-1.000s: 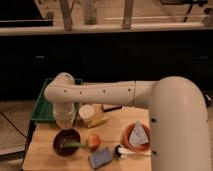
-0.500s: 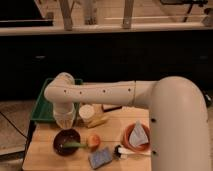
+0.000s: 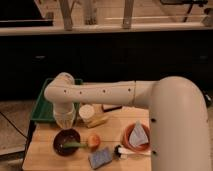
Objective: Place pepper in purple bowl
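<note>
Above the purple bowl (image 3: 60,141), near the table (image 3: 42,158) edge, hangs the gripper (image 3: 65,120), state unclear.

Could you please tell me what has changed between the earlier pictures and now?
Nothing has visibly changed. The claw stays just above the purple bowl, where the green pepper lies. The orange bowl and the blue sponge have not moved.

Wood table (image 3: 40,159) — non-task items:
- green tray (image 3: 42,108), rear left
- white cup (image 3: 86,113), upright, ctr rear; yellowish item (image 3: 101,121) touching its right side
- orange fruit (image 3: 94,141), ctr front
- blue pkt (image 3: 100,157), front edge, tilted
- orange bowl (image 3: 129,145), right — pale crumpled sheet (image 3: 140,135) inside

Gripper (image 3: 65,122): left, just in front of tray.
</note>
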